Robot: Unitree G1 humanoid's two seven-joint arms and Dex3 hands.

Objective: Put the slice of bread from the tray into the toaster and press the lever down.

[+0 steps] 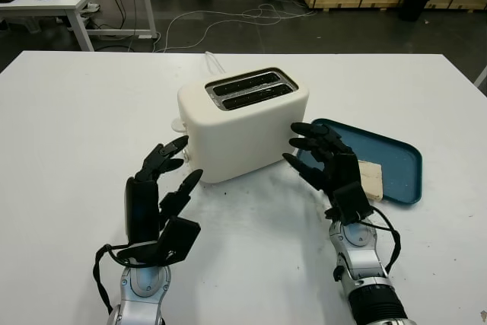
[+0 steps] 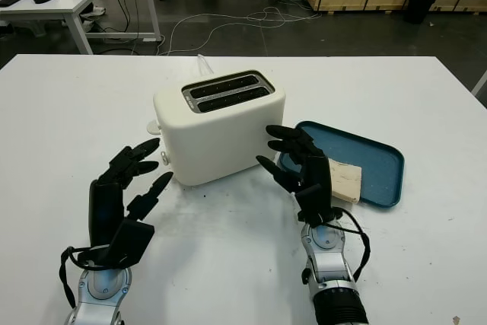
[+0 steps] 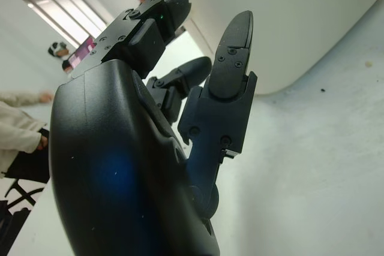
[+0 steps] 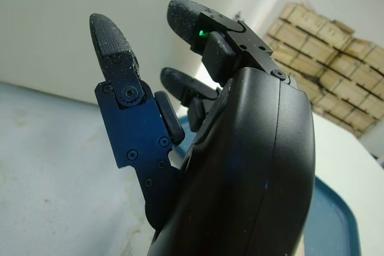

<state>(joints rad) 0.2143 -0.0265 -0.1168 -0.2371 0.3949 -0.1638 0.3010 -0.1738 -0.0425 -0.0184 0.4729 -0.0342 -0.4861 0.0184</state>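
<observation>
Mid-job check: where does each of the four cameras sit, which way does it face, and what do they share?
Left eye, head: down at the table; toaster, tray, bread, both arms.
Right eye, head, a little aside: same scene; left hand, right hand, both open.
Left wrist: past its hand toward the toaster wall.
Right wrist: past its hand toward toaster and tray.
Shared: the toaster.

I see the cream two-slot toaster [image 1: 243, 123] standing upright at the table's centre, both slots empty, its lever knob [image 1: 178, 124] projecting from the left end. The slice of bread [image 1: 370, 180] lies flat in the near corner of the blue tray [image 1: 396, 159], which sits just right of the toaster.
</observation>
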